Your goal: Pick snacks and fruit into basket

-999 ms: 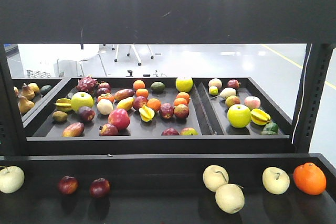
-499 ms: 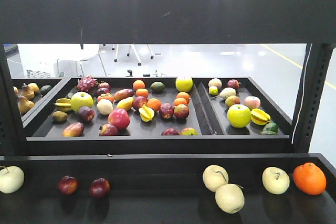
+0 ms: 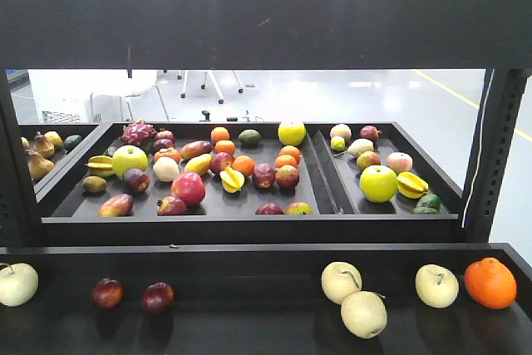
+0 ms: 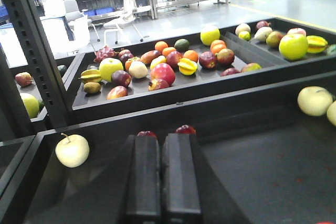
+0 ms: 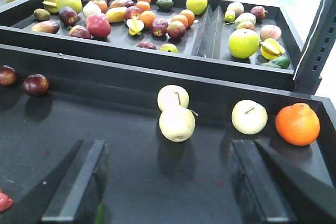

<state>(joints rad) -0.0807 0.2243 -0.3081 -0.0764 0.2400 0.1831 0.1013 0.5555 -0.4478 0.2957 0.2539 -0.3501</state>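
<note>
Over front tray (image 5: 105, 129) — right gripper (image 5: 167, 153) spread wide, empty, pale fruit (image 5: 177, 123) just ahead; left gripper (image 4: 161, 144) pressed together, nothing held.

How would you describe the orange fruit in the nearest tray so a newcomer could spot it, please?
Start at the nearest black tray, the lower of the two. Go to its right end, past the pale apple. The orange fruit there is that tray's only orange one.

Smooth, waxy-looking fruit (image 5: 177, 124) sits on a dark, faintly reflective tray (image 5: 131, 150).
</note>
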